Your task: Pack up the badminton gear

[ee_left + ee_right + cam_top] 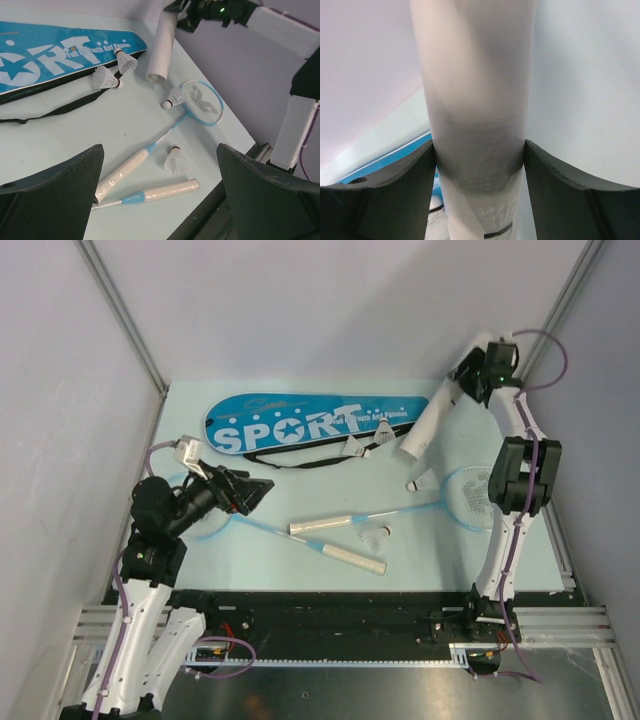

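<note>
The blue bag (300, 425) lies flat at the back, with both rackets (320, 525) in front of it, unpacked. The right gripper (470, 375) is clamped on the white tube (428, 423), tilting it mouth-down beside the bag. The left gripper (245, 495) hovers, jaws apart. It looks like shuttlecock loading; next, a loose shuttlecock (376, 535) needs picking up and feeding in.

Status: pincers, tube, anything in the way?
Right pincer shut on white cardboard tube, tilted. Left pincer open, empty. Four shuttlecocks, both rackets loose on table. Two shuttlecocks at SPORT bag edge.
</note>
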Robot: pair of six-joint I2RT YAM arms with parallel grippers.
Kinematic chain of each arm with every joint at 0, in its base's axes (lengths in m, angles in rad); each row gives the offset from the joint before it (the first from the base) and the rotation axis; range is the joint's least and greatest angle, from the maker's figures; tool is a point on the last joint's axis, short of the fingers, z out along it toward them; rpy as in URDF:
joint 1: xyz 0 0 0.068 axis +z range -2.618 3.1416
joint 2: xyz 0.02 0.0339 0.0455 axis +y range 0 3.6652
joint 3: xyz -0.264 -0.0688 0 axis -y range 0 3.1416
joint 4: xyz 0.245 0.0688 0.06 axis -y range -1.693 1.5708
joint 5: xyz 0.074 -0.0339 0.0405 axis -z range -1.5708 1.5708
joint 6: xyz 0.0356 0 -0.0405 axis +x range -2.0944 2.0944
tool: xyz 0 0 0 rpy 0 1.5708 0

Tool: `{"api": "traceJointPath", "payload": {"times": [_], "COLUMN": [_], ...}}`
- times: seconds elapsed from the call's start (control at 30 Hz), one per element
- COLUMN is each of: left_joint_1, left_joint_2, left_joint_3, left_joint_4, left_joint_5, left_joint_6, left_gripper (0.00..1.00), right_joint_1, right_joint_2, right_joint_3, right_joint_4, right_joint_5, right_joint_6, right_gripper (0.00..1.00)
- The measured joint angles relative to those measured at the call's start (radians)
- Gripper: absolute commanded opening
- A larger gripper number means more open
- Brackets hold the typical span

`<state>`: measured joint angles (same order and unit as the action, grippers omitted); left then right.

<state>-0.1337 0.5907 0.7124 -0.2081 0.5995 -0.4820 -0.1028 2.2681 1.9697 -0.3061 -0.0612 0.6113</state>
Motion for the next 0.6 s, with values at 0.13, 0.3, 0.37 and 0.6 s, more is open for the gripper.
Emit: {"api": "traceJointPath", "payload": {"times": [0.13,0.3,0.37,0.6], "left_joint_1": [-0.008,-0.023,-0.033,-0.123], "left_joint_2": [0.006,0.053,0.085,0.250], "left_joint_3": [0.006,0.044,0.063,0.121], "left_joint_4": [-0.001,-0.002,0.008,0.129], "left_joint_5": [0.005,0.010,0.019,0.113], "left_joint_6": [-0.019,-0.041,-0.047,-0.098], "left_gripper": [1.00,1.00,1.00,0.91], "right_joint_1": [0.022,0.161,0.262,0.662], "right_joint_2": [-0.163,-0.529,-0.694,-1.006], "right_joint_3": [0.029,-0.086,-0.209,-0.614], "right_joint_4": [-0.013,-0.002,0.014,-0.030], "right_joint_5": [-0.085,-0.192,-0.205,-0.049], "right_joint_6": [-0.161,-0.491,-0.625,-0.993], "right_gripper": [0.35,0.33,0.33,0.31]}}
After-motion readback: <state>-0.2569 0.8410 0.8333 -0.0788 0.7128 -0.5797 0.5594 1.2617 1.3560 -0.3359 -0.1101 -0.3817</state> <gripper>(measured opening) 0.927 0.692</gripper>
